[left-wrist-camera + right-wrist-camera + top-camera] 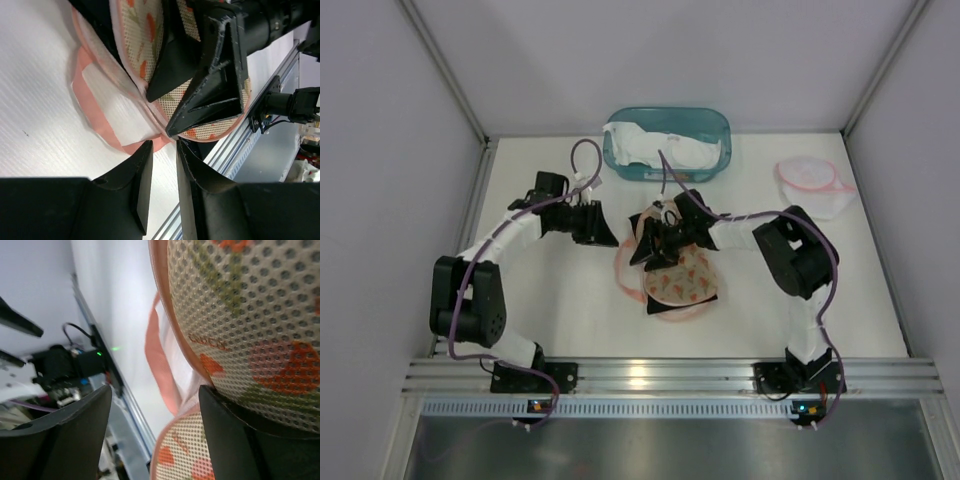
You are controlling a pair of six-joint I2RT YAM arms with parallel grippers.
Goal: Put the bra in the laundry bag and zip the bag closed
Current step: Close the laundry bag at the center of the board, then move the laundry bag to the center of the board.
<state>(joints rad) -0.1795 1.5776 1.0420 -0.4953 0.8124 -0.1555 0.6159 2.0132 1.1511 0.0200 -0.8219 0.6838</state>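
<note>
Right fingers (65, 437) apart beside floral mesh laundry bag (260, 310), lettering (207, 342) illegible.

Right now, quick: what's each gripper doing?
Left gripper: slightly open, empty, next to the laundry bag.
Right gripper: open, resting against the laundry bag, gripping nothing.

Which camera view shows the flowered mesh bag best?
The top external view: the flowered mesh bag shows nearly whole there, only its upper middle under the right gripper. Both wrist views show only close pieces of its mesh and pink edge.
</note>
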